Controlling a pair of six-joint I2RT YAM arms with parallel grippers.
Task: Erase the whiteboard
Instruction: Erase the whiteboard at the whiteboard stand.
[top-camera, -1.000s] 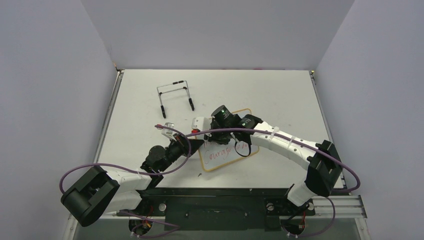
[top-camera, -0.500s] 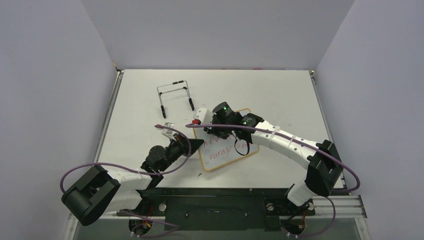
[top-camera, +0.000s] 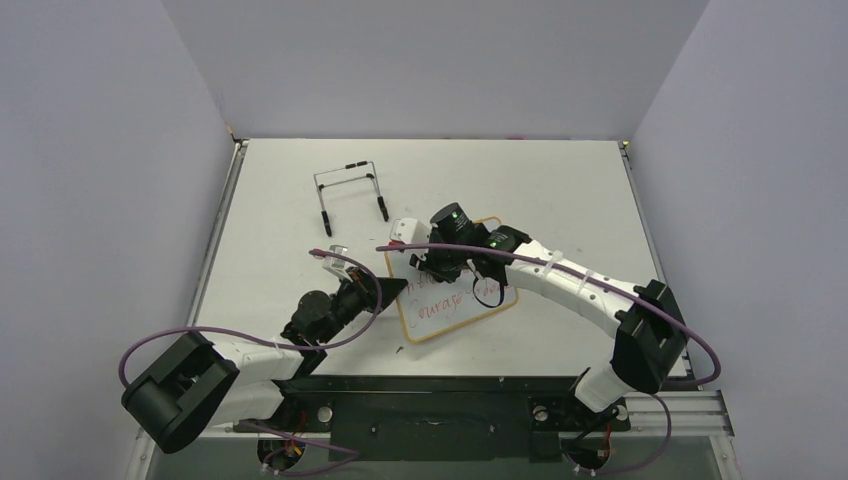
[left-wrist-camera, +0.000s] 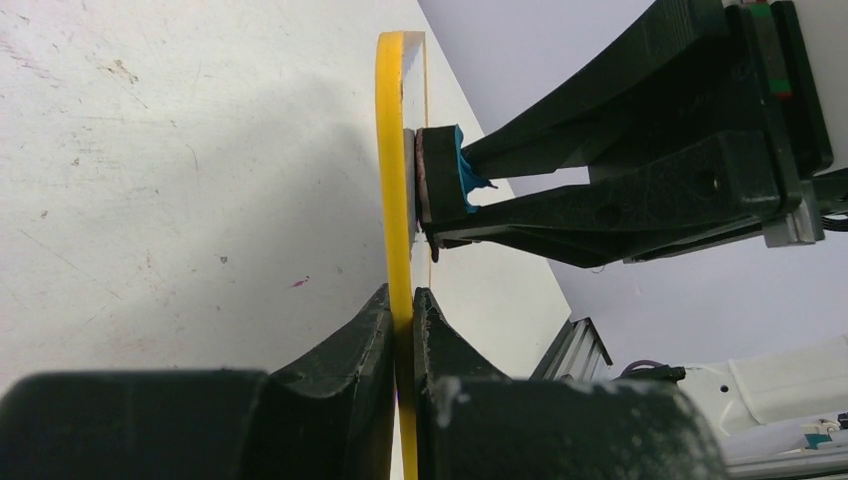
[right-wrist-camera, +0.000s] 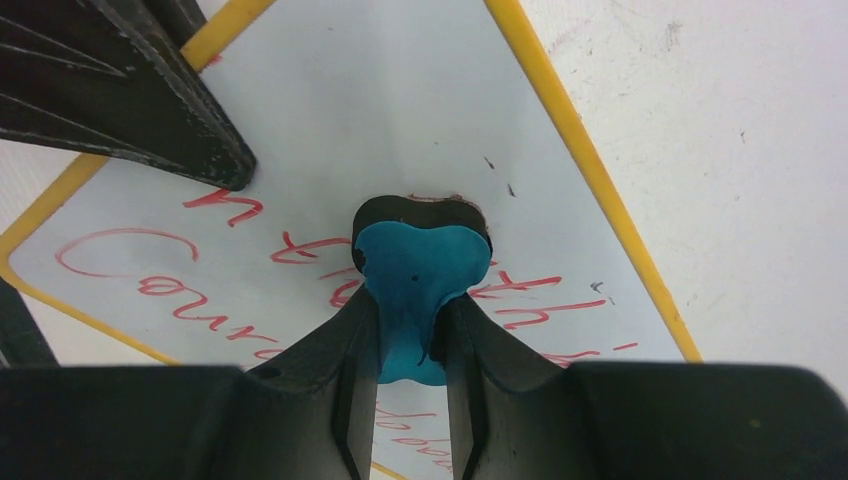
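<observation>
The whiteboard (right-wrist-camera: 350, 120) (yellow frame, red handwriting) sits mid-table (top-camera: 560, 190). The left gripper (left-wrist-camera: 402, 300) clamps its edge. The right gripper (right-wrist-camera: 412, 315) pinches a blue eraser (right-wrist-camera: 420, 265), pressed against the board.

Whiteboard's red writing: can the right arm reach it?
Probably yes: the right hand holds the blue eraser against the whiteboard, red lines right beside it, nothing between.

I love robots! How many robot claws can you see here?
2. The left gripper pinches the yellow edge of the whiteboard. The right gripper holds a blue eraser pressed against the board's red writing. None seem hidden.
</observation>
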